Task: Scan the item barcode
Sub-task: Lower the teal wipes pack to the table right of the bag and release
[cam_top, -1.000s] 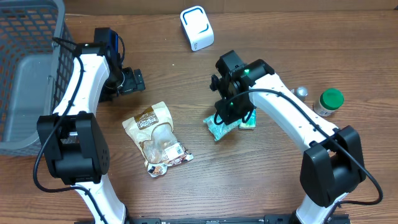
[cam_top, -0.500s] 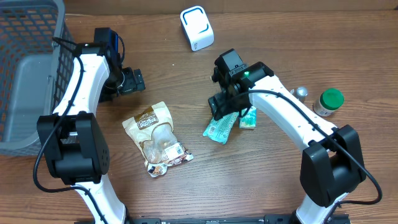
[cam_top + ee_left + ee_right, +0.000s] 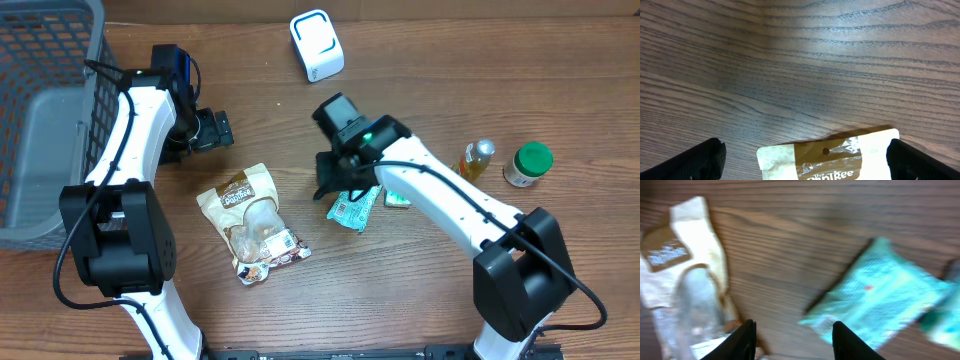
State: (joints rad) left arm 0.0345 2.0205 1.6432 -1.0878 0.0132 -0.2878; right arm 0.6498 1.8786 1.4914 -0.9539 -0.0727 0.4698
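I count one basket [image 3: 60, 60], one white scanner [image 3: 317, 45], one brown pouch [image 3: 250, 222], two teal packets [image 3: 352, 208] [image 3: 398, 198], one bottle [image 3: 476, 158], one green-lidded jar [image 3: 528, 163].

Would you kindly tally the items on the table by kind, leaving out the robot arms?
Packets: 3 (cream snack pouch, teal packet, small green packet)
Bottles and jars: 2 (yellow bottle, green-lidded jar)
Scanners: 1 (white scanner)
Baskets: 1 (grey basket)
Total: 7
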